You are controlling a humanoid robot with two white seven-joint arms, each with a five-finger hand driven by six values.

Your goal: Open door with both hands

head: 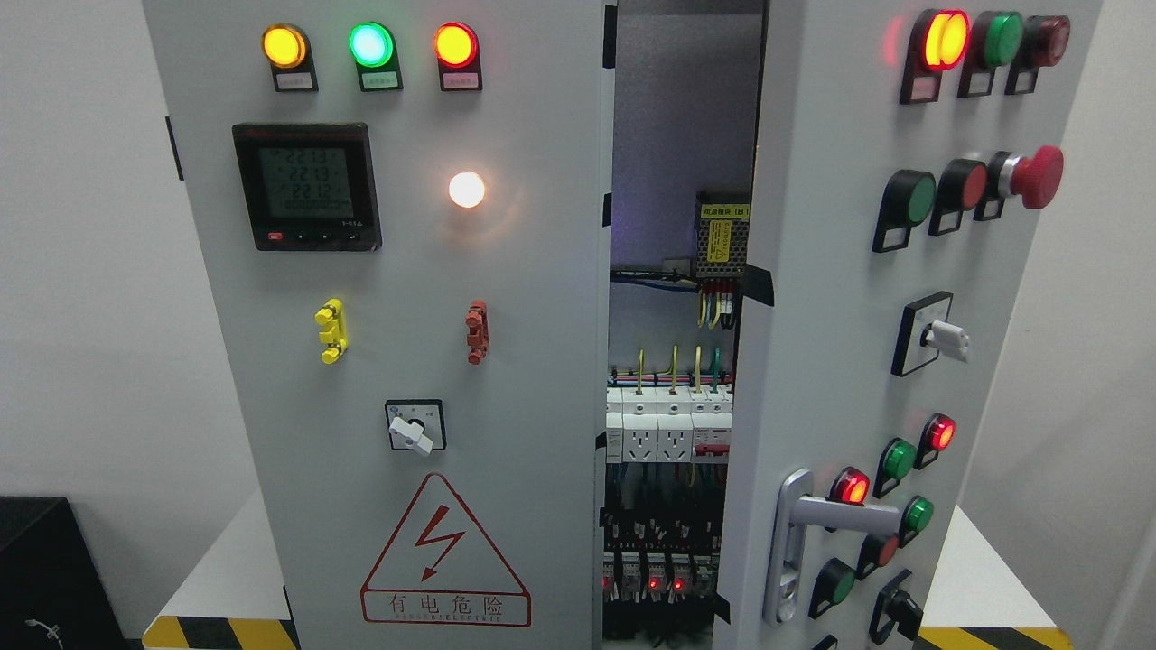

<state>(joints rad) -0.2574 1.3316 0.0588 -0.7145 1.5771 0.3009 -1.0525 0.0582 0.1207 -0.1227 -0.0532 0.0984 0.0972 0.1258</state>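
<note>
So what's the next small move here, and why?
Probably bring a hand up to the silver handle and swing the right door wider: it stands only partly open, showing a narrow strip of breakers, and neither hand is in view.

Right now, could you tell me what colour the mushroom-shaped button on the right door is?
Red, seen in the head view: mushroom button.

Plain white walls (81, 298) left and right, evenly lit. White platform (217, 578) below, edged with yellow-black hazard tape (217, 634). Black box (45, 578) at lower left corner.
</note>
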